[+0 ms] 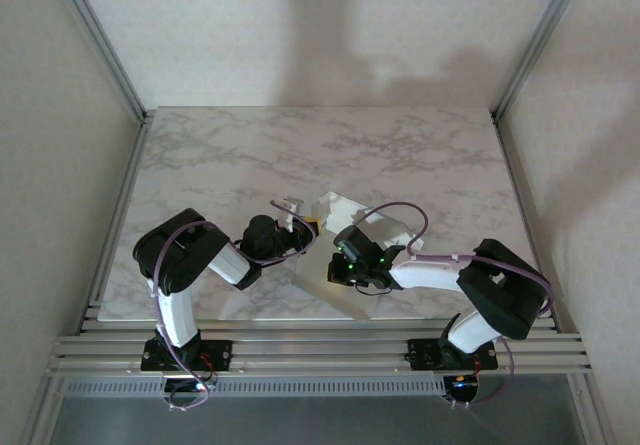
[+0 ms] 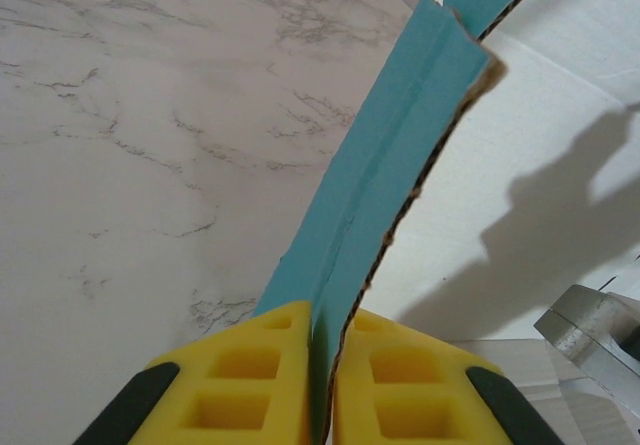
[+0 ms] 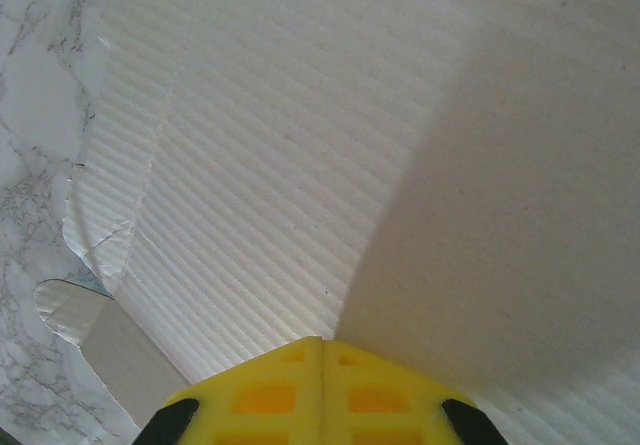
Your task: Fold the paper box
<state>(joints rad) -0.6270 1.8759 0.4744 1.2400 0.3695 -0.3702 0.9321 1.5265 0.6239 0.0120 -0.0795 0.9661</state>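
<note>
- Paper box, near the worktop's front edge, sits partly hidden under bent arms.
- Left fingers pinch its turquoise flap; right fingers are shut over white card.

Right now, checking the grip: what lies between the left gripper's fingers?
A turquoise flap of the box, pinched by the left gripper; left wrist view shows it.

Inspection finds no readable text, label, brand mark, number or sign in any view; the paper box is plain on its turquoise face and on its pale face alike
</note>
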